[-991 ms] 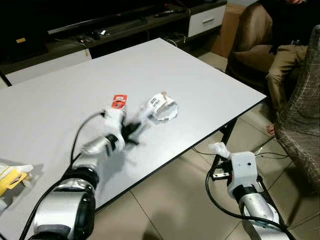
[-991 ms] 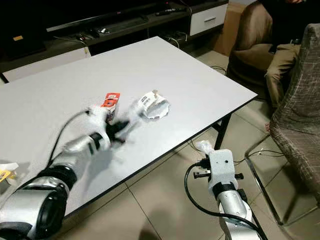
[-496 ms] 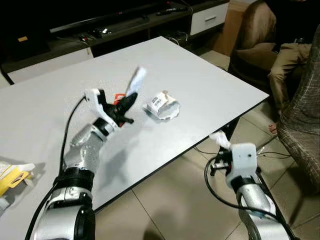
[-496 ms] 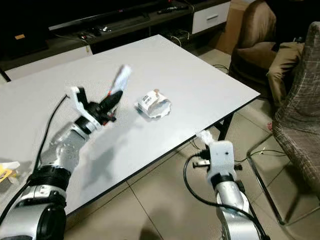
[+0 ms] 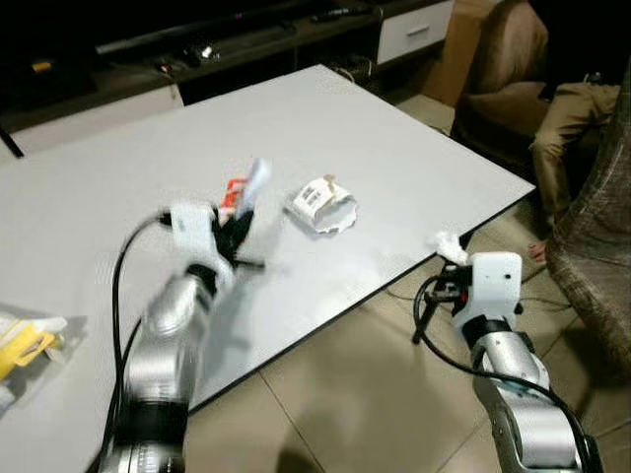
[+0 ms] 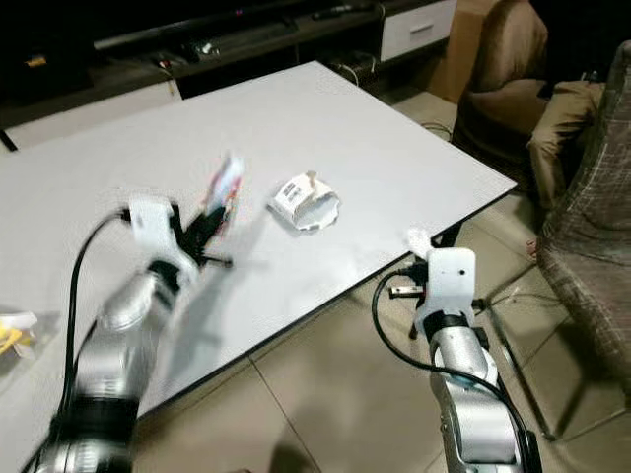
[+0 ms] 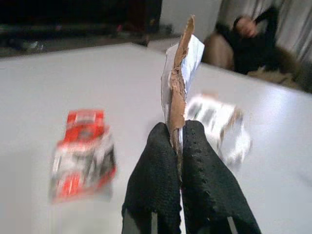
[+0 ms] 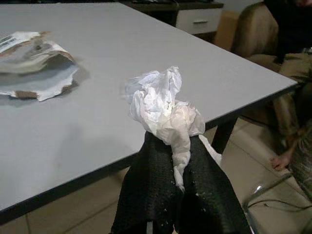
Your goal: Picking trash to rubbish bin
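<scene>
— Grey table (image 5: 414, 168) over a tiled floor (image 5: 345, 394): what do the robot's fingers hold?

— The left gripper (image 7: 178, 141) has its fingers (image 7: 153, 165) pressed together on a flat torn scrap of paper (image 7: 180, 73), which stands up edge-on between them. It is lifted above the table, near the left middle of the top.

— And the other one?

— The right gripper (image 8: 170, 146) has its fingers (image 8: 146, 180) closed on a crumpled white tissue (image 8: 163, 105), held off the table's near right edge, over the floor.

— What lies around them?

— Just beyond the left gripper, a small red and white packet (image 7: 83, 153) lies flat on the table. To its right is a torn white wrapper (image 5: 323, 204) with a printed label, also on the table. At the near left edge sits a yellow and white wrapper (image 5: 25, 350).

— Further out?

— At the far right a person (image 5: 572, 99) sits in a brown armchair (image 5: 493, 59). A dark TV stand (image 5: 246, 49) runs along the far side.
</scene>
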Robot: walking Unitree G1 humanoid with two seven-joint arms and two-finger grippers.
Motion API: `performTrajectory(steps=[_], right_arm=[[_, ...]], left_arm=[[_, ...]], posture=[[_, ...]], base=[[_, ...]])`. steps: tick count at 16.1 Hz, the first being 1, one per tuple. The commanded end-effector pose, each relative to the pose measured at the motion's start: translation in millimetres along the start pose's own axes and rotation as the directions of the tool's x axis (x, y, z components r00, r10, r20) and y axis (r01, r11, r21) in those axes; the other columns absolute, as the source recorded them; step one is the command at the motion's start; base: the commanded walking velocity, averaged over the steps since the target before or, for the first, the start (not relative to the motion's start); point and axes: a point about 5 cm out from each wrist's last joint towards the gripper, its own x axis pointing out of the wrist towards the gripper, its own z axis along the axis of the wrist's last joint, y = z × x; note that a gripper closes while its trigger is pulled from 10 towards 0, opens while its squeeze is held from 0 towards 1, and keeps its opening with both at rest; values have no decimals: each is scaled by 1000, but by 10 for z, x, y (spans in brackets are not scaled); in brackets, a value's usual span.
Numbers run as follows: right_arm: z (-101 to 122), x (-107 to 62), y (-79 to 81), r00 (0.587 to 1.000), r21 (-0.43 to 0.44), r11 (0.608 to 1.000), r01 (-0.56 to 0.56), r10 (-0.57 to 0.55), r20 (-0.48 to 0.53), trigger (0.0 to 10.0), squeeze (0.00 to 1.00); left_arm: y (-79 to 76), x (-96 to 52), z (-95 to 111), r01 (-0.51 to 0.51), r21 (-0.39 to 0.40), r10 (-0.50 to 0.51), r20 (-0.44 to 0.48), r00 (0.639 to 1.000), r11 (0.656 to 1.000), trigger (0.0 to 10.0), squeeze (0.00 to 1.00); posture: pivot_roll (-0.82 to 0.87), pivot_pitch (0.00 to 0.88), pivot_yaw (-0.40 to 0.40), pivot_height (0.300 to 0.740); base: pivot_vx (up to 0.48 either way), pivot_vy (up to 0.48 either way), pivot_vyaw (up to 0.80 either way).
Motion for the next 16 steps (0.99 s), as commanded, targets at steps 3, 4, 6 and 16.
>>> performTrajectory(steps=[3,4,6,16], right_arm=[[-106,-64,78,998,53,998,-34,36,-44,10000,0],[-191,-104,72,997,69,997,-31,36,-74,10000,0],[-365,-192,70,989,88,996,-26,38,-142,10000,0],[-500,-317,160,978,106,993,-49,69,-198,10000,0]], left_arm=[[-48,-265,-3,-41,111,46,-43,998,993,10000,0],[-85,-338,-65,-30,86,39,-99,994,996,10000,0],[-116,-413,-114,-23,120,39,-128,991,993,10000,0],[-204,-576,-218,13,181,26,-211,977,983,10000,0]], posture=[[-19,0,-1,740],[-17,0,-3,740],[-13,0,-3,740],[-11,0,1,740]], base=[[0,0,0],[0,0,0],[0,0,0],[-25,0,0]])
